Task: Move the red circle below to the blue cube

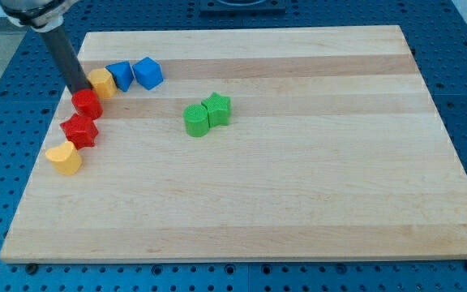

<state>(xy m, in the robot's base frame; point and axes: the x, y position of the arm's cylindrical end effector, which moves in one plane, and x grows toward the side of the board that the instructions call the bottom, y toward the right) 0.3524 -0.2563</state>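
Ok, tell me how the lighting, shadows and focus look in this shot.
Camera view: even, soft light on the wooden board, no strong glare; the green blocks cast only faint shadows; the blocks look sharp, while the rod's upper part at the view's top left is slightly blurred; my tip sits beside the red circle.

The wooden board (298,195) carries two red, two yellow, two blue and two green blocks.
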